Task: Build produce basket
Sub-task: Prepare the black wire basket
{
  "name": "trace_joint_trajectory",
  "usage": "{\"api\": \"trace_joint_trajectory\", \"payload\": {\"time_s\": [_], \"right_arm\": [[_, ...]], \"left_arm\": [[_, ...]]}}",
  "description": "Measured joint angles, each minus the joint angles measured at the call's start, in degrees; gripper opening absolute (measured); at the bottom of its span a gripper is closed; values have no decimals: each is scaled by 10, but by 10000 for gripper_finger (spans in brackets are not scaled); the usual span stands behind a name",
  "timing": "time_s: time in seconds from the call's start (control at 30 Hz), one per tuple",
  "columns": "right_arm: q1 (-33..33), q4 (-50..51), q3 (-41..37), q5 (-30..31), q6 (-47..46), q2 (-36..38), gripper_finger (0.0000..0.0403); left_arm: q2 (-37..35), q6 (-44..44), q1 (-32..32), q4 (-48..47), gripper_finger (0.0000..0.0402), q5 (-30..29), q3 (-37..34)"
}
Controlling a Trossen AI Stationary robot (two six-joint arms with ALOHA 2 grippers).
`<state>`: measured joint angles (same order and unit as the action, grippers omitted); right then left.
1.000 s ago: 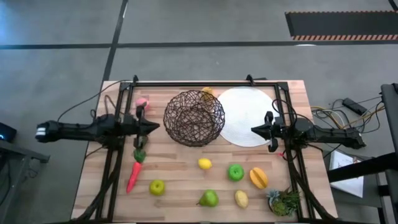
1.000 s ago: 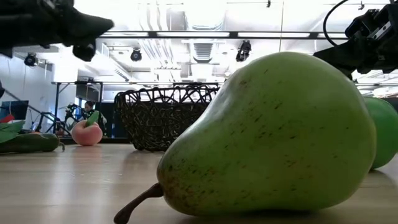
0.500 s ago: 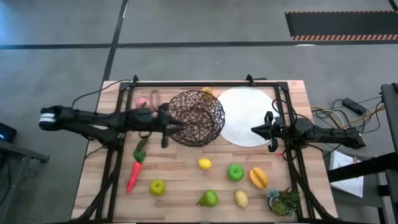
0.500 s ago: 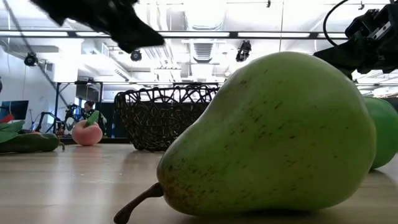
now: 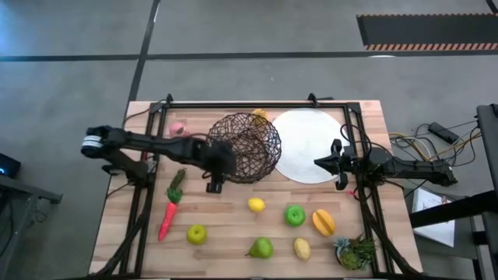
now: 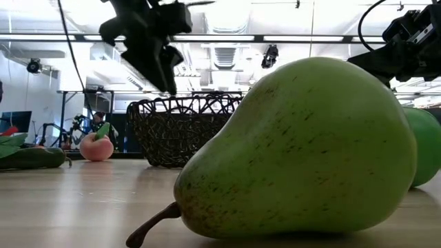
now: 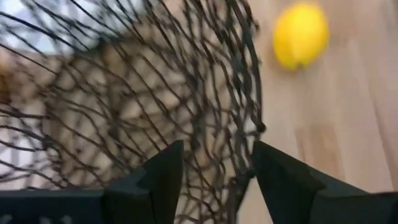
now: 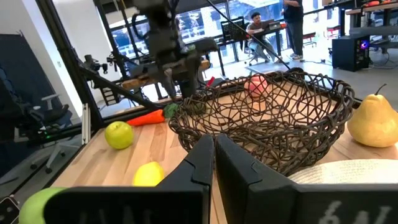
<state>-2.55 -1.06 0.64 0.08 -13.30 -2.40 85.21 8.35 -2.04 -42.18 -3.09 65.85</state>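
My left hand (image 5: 215, 183) hangs over the near rim of the basket (image 5: 243, 147), fingers spread apart and empty, and in the wrist view the wire wall runs right between my two fingers (image 7: 163, 174). The basket sits at the far middle of the bench (image 5: 226, 225) and looks empty, and no produce has gone in; the white plate (image 5: 311, 145) touches or slightly overlaps its right side. I judge the step is either to grip that rim or to pass over it toward a fruit. If I take the rim, I should come straight down so one finger goes inside the weave and one outside, then close gently, since the loose wire can flex or snag. If I go for fruit, the lemon (image 5: 256, 205) lies nearest, just in front of the basket, and I should lift clear of the rim first so I do not drag the basket along. The pepper (image 5: 176, 184) and carrot (image 5: 167, 219) lie to the basket's left front, the peach (image 5: 177, 128) to its left rear. My right hand (image 5: 320, 163) waits over the plate beside the basket, fingers nearly together, holding nothing.
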Motion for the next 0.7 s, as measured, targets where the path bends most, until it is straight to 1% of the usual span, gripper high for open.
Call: {"api": "trace_joint_trajectory", "payload": {"time_s": [0.17, 0.33, 0.4, 0.5, 0.57, 0.7], "right_arm": [[0, 0, 0, 0, 0, 0, 9], [0, 0, 0, 0, 0, 0, 9], [0, 0, 0, 0, 0, 0, 9], [0, 0, 0, 0, 0, 0, 9], [0, 0, 0, 0, 0, 0, 9], [0, 0, 0, 0, 0, 0, 9]], "left_arm": [[39, 0, -15, -23, 178, -1, 8], [65, -18, -18, -22, 176, -32, 6], [70, -19, -18, -22, 168, -34, 6], [74, -19, -18, -21, 143, -34, 6], [75, -19, -18, -19, 118, -34, 6], [74, -5, -18, -23, 52, -33, 7]]}}
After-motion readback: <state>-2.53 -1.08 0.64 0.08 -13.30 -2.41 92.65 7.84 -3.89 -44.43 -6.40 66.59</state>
